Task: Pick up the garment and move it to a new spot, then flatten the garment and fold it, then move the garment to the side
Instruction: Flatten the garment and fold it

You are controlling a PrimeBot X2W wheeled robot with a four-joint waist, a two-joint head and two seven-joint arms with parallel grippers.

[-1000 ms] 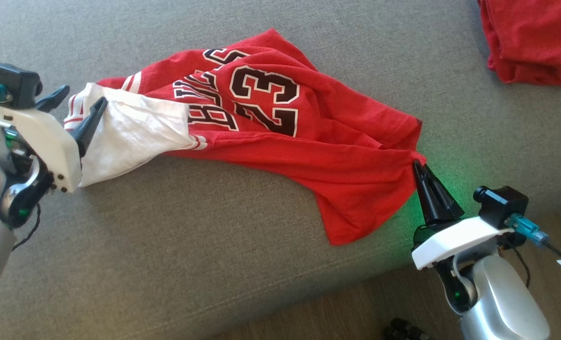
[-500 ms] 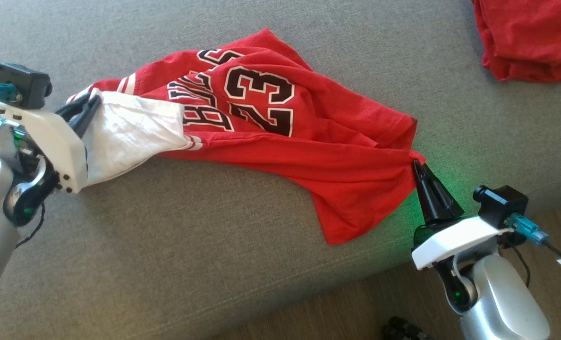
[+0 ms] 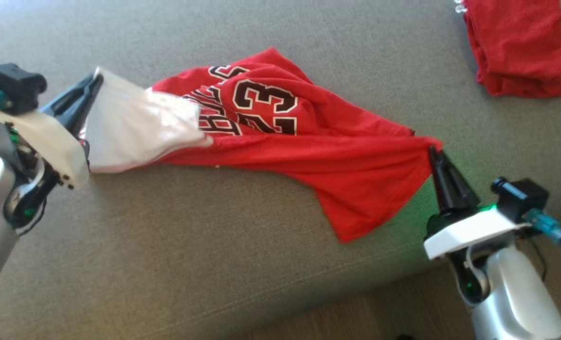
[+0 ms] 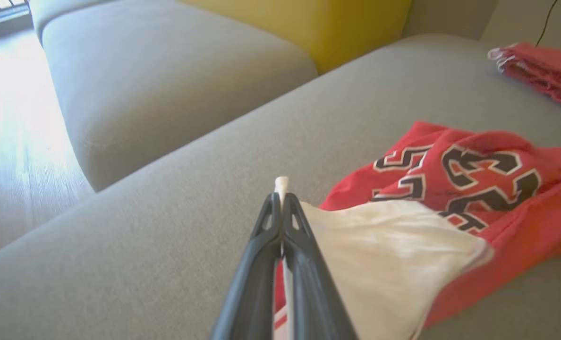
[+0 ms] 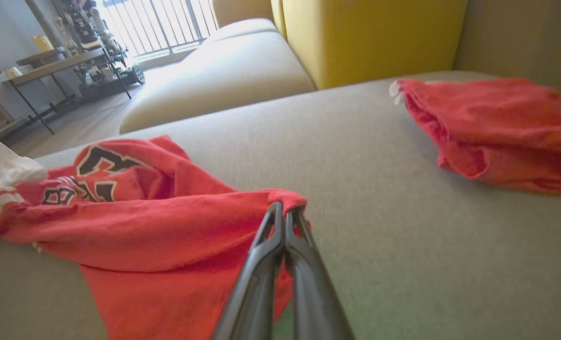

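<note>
One garment [image 3: 337,160] taut between left tool [image 3: 95,80] and right tool [image 3: 433,151]

You are in a home living room: grey sofa [image 4: 120,212], yellow cushion [image 4: 318,23], wooden floor [image 4: 16,141] (cluttered shelf [image 5: 68,63] beside the window [image 5: 157,21]).

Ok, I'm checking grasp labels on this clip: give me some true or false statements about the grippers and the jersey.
1. The left gripper is shut on the white sleeve of the jersey. True.
2. The right gripper hangs open above the jersey. False: it is shut on its red edge.
3. A second red garment lies on the cushion, apart from the jersey. True.
4. The jersey lies flat and smooth. False: it is rumpled, with folds crossing the lettering.
</note>
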